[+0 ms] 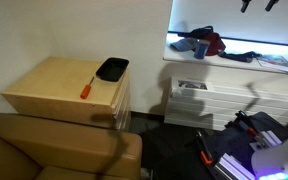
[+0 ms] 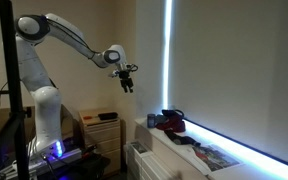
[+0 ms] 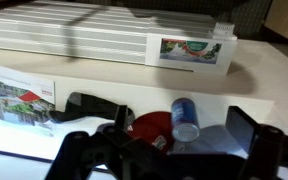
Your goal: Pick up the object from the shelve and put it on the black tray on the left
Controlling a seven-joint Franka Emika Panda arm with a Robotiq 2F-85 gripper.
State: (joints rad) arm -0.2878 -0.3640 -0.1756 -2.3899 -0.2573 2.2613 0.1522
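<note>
In an exterior view the gripper (image 2: pixel 127 85) hangs empty, high above the shelve (image 2: pixel 184 146). In the wrist view its jaws stand wide apart, touching nothing; the blue object (image 3: pixel 185 118) lies on the shelve below, between them, just beside a dark red item (image 3: pixel 149 125).

Blue on the object (image 3: pixel 185 118); dark red on the rounded item (image 3: pixel 152 127); black on the tray (image 1: pixel 112 69); orange on the tool handle (image 1: pixel 86 90); white on the shelve (image 1: pixel 219 62); pale wood on the cabinet (image 1: pixel 54 85).
</note>
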